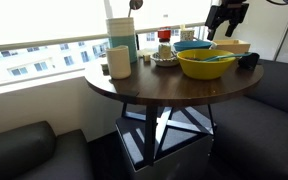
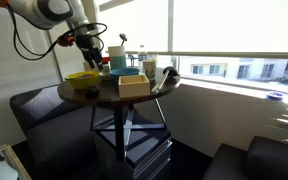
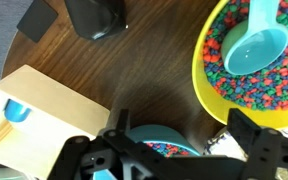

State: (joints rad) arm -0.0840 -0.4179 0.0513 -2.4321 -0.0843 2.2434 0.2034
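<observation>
**Franka Emika Panda arm** (image 2: 46, 10): the links are formed as rounded, glossy white-grey shells. Darker bands are set at the joints, as seen in an exterior view.

**Black cables** (image 2: 22, 42): thin lines are hung in loose loops from the upper links.

**Robotiq gripper** (image 2: 88, 44): the blocky body is finished in matt black throughout. It is shown as a dark shape against a pale background in both exterior views.

**Gripper fingers** (image 3: 92, 158): these are black and angular, built of linked bars. Pivot joints are shown in the wrist view.

Markings are too small to be made out.
</observation>
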